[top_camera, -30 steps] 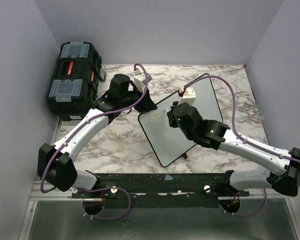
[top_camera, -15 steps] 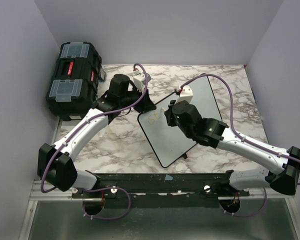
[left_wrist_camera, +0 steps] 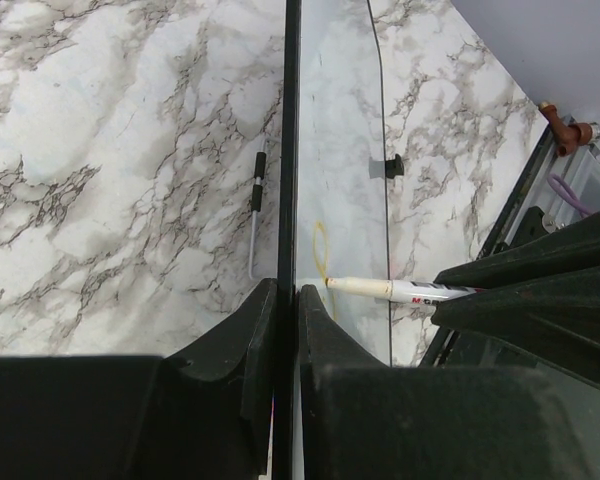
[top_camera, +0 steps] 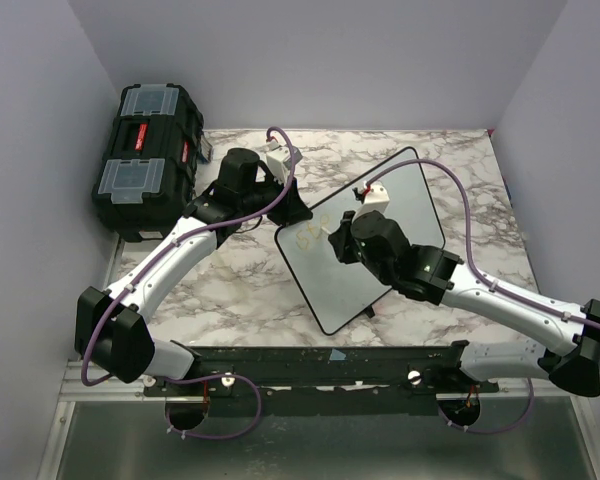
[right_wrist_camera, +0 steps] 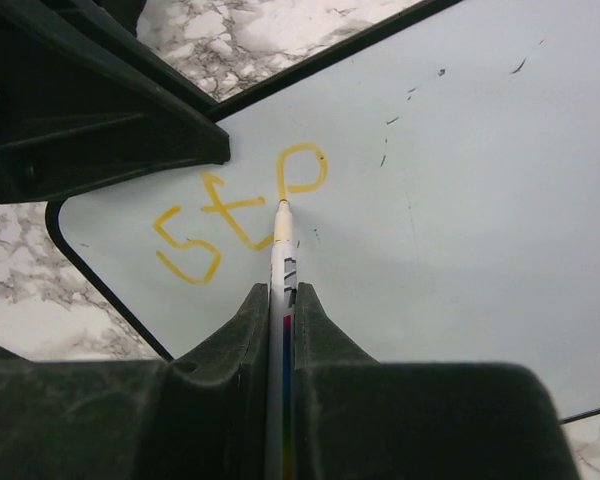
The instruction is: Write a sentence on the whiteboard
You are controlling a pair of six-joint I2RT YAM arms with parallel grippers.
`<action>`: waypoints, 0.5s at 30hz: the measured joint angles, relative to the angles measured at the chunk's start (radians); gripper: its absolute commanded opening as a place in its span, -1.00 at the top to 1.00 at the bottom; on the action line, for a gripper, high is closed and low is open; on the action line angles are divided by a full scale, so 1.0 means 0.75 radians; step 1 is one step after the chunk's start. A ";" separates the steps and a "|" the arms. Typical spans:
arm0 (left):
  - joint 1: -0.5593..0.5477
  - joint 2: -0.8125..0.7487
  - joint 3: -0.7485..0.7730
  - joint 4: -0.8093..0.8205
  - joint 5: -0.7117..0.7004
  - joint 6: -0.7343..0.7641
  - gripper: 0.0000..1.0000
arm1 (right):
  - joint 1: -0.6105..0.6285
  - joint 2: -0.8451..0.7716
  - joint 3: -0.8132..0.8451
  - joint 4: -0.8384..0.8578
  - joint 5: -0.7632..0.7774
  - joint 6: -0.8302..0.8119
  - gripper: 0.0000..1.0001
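The whiteboard (top_camera: pixel 380 230) lies tilted on the marble table, white with a thin black rim. My left gripper (top_camera: pixel 288 210) is shut on its far-left rim (left_wrist_camera: pixel 291 150). My right gripper (top_camera: pixel 342 243) is shut on a white marker (right_wrist_camera: pixel 281 290), whose tip touches the board just below the third letter. The sentence (right_wrist_camera: pixel 242 213) stands as three yellow-orange letters near the board's left corner; it shows faintly in the top view (top_camera: pixel 308 236). The marker (left_wrist_camera: pixel 390 289) also shows in the left wrist view, against a yellow stroke (left_wrist_camera: pixel 320 250).
A black toolbox (top_camera: pixel 145 160) with clear lid compartments stands at the table's far left. A thin metal rod (left_wrist_camera: pixel 255 215) lies on the marble table (top_camera: pixel 230 290) beside the board's edge. Purple-grey walls close in the back and sides.
My right gripper has moved slightly nearer along the board with the marker. The left arm and the board have not moved.
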 measured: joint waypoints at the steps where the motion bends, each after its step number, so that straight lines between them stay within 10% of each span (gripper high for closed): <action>1: 0.000 0.000 0.000 0.000 0.000 -0.001 1.00 | 0.000 -0.005 -0.007 0.000 0.000 0.005 0.99; 15: 0.000 0.000 0.000 0.002 0.001 -0.005 1.00 | 0.001 -0.019 -0.028 -0.056 0.071 0.023 0.99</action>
